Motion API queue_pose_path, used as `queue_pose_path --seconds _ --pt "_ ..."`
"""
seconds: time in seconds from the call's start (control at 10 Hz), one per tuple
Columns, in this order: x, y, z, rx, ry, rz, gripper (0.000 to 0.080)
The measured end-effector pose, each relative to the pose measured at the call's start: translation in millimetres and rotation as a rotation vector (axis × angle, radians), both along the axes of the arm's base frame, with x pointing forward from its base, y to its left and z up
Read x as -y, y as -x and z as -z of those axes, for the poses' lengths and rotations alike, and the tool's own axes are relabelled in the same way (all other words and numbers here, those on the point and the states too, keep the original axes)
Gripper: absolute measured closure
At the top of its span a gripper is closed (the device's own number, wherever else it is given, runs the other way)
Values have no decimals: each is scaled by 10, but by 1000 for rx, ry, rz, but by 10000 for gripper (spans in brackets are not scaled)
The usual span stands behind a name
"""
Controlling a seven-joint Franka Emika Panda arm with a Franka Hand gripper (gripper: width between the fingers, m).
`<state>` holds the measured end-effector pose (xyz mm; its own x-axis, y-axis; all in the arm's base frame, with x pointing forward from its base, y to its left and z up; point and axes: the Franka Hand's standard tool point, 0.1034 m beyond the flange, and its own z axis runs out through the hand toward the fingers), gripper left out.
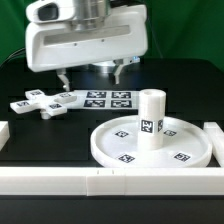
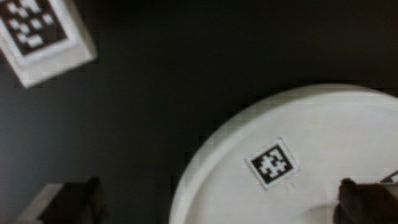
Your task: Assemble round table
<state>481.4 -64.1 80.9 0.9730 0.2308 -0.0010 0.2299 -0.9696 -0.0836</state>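
The large rimmed round disc (image 1: 120, 148) lies flat at the exterior view's right front. The short cylindrical post (image 1: 150, 118) stands upright on its middle. The cross-shaped four-armed piece (image 1: 45, 102) lies flat at the left. My gripper (image 1: 90, 73) hangs open above the table and the disc's rim, holding nothing. In the wrist view the disc (image 2: 311, 130) fills one side, with one of its tags (image 2: 272, 163) showing. The gripper (image 2: 222, 205) has dark table and the disc's rim between its fingers (image 2: 71, 205). The post shows partly at the wrist view's bottom edge.
The marker board (image 1: 105, 99) lies between the cross-shaped piece and the disc. White border rails run along the front (image 1: 100, 180), the right (image 1: 215, 140) and the left (image 1: 4, 132). A white tagged corner (image 2: 39, 35) shows in the wrist view; I cannot tell which piece it belongs to.
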Motion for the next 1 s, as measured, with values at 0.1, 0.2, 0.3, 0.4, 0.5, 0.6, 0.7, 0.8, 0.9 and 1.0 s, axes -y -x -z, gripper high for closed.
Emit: queue_pose_path --seconds 0.1,0.2,0.3,0.4,0.5,0.6,0.7,0.8,0.9,1.0 --pt "-11 1 3 -1 0 -2 151" --pt "-10 4 9 -2 0 -2 151" --pt "5 -2 22 5 2 -30 151" --pt "87 1 64 27 7 -102 151" --pt "226 90 102 26 11 -114 151" --pt "382 226 140 24 16 -97 151" --pt "568 338 160 20 16 -125 151" --pt "667 365 165 20 16 -120 151" --pt "628 355 169 20 15 -124 151" --pt "623 354 171 20 15 -126 151"
